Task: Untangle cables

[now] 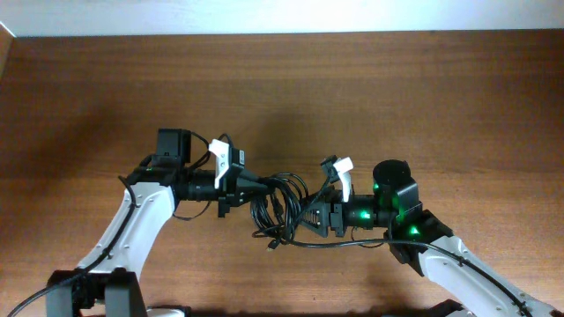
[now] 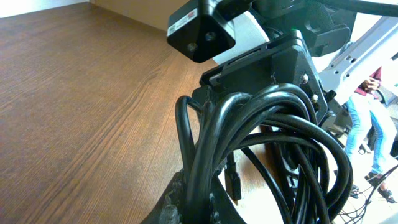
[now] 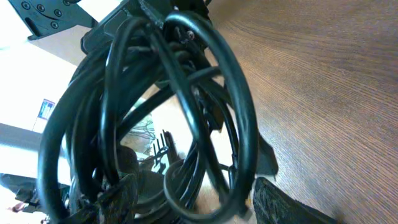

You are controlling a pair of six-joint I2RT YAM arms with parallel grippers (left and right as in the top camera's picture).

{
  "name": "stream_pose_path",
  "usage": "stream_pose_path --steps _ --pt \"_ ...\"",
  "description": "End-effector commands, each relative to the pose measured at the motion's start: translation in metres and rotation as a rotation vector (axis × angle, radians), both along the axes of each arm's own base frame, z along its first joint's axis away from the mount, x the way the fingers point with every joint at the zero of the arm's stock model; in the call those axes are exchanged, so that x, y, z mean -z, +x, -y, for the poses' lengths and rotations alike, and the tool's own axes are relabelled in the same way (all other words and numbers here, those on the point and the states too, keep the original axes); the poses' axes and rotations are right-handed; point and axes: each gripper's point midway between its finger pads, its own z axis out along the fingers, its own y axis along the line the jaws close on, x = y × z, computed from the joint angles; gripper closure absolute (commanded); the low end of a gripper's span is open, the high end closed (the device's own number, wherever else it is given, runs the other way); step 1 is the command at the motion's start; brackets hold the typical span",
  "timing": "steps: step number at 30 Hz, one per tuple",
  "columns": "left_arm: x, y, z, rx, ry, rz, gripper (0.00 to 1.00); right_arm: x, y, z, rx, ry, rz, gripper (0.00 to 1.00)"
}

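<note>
Between the two arms, mostly held up off the wooden table, hang the cables — a bunch of thin black cords looped through one another, with a small plug end dangling toward the wood. They look light and limp, yet springy enough to keep their coils. The jacket seems smooth, so I'd judge a pinch on a single strand near a plug to serve better than a grab at the whole knot. The left gripper is drawn narrow, clamping several strands that rise from between its pads. The right gripper stands wide — its fingers well apart with loops hanging in the gap. Whether any strand is pressed there I cannot tell.
</note>
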Motion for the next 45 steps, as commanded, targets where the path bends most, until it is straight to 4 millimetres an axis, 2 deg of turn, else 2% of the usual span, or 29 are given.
stream_pose_path --steps 1,8,11,12,18,21,25,28,30,34,37,40,45 --pt "-0.008 0.01 -0.014 -0.055 -0.005 0.011 1.0 -0.005 -0.007 -0.003 -0.035 0.017 0.002 0.41" --pt "-0.008 0.011 -0.015 -0.058 -0.005 0.014 1.0 -0.012 -0.007 -0.005 -0.043 0.042 0.008 0.41" --pt "-0.008 0.01 -0.013 -0.05 -0.005 0.018 1.0 -0.019 -0.015 -0.014 -0.087 0.066 0.048 0.41" --pt "-0.008 0.01 -0.013 -0.05 -0.005 0.018 1.0 -0.022 -0.019 -0.02 -0.098 0.071 0.069 0.38" --pt "-0.01 0.008 -0.011 -0.039 -0.015 0.018 1.0 -0.018 -0.007 -0.021 -0.009 0.047 0.037 0.36" --pt "-0.011 0.003 -0.001 -0.003 -0.016 0.029 1.0 -0.015 0.001 -0.021 0.055 0.033 -0.002 0.36" --pt "-0.011 -0.004 0.01 0.039 -0.017 0.04 1.0 0.0 0.011 -0.02 0.16 -0.03 -0.039 0.36" --pt "-0.011 -0.004 0.01 0.039 -0.017 0.039 1.0 0.018 0.013 -0.013 0.204 -0.094 -0.09 0.36" --pt "-0.011 -0.004 0.01 0.039 -0.017 0.039 1.0 0.045 0.022 0.003 0.315 -0.209 -0.141 0.36" --pt "-0.011 -0.004 0.01 0.039 -0.017 0.038 1.0 0.069 0.022 0.021 0.393 -0.321 -0.195 0.36" --pt "-0.012 -0.004 0.01 0.04 -0.021 0.035 1.0 0.075 0.027 0.027 0.449 -0.346 -0.217 0.35" --pt "-0.017 -0.007 0.011 0.054 -0.056 0.025 1.0 0.089 0.027 0.042 0.5 -0.414 -0.247 0.35" --pt "-0.022 -0.011 0.011 0.064 -0.084 0.006 1.0 0.111 0.028 0.085 0.603 -0.482 -0.42 0.35"
